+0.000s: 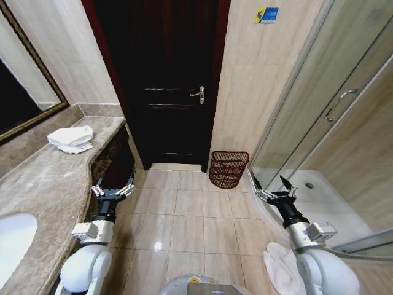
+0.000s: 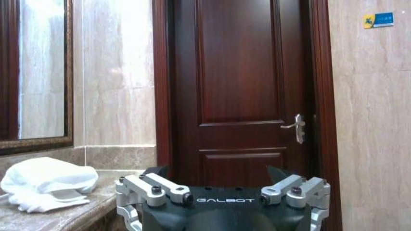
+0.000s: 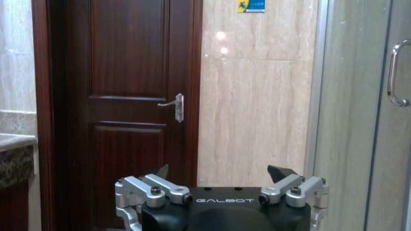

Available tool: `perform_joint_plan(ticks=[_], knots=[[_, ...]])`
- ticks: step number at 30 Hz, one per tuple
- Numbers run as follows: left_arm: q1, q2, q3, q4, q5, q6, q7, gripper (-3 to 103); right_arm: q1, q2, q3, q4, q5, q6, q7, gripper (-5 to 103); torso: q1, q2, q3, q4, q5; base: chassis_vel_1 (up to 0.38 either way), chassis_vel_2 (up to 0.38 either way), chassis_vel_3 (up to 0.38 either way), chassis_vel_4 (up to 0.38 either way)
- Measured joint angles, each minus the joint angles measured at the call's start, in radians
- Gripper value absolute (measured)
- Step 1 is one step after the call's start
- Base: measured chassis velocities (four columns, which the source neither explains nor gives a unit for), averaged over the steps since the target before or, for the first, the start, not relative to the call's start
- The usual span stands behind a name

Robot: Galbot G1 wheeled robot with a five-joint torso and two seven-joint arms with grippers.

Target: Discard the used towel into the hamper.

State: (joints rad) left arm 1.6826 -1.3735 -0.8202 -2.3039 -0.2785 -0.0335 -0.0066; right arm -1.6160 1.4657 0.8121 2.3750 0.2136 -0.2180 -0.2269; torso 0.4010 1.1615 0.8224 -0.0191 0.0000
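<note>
Both hands, left hand [image 1: 113, 189] and right hand [image 1: 275, 192], hung open and empty; reaching the towel [image 1: 72, 138] on the worktop [image 1: 49, 178] probably called for a high, level approach.

Hamper [image 1: 228, 169] by the dark door [image 1: 161, 80]; white towel [image 1: 72, 138] on counter [image 1: 43, 184]; both grippers empty, jaws apart.

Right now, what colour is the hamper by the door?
Reddish-brown open weave; the hamper shows best in the head view.
</note>
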Motion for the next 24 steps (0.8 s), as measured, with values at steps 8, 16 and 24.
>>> perform_joint_plan(ticks=[8,16,24], knots=[[0.003,0.0,-0.002,0.0,-0.002,-0.004,0.0,100,0.004,-0.001,0.0,0.0,-0.005,-0.002,-0.008,100,0.0,0.0,0.0,0.0,0.0,0.0,0.0,0.0,0.0],[0.003,0.0,-0.009,-0.002,-0.002,-0.008,-0.001,100,0.004,-0.002,0.001,0.0,-0.012,-0.01,-0.007,100,0.0,0.0,0.0,0.0,0.0,0.0,0.0,0.0,0.0],[0.009,-0.004,-0.009,-0.002,0.0,-0.016,-0.001,100,0.005,-0.001,0.004,-0.001,-0.011,0.001,-0.007,100,0.0,0.0,0.0,0.0,0.0,0.0,0.0,0.0,0.0]])
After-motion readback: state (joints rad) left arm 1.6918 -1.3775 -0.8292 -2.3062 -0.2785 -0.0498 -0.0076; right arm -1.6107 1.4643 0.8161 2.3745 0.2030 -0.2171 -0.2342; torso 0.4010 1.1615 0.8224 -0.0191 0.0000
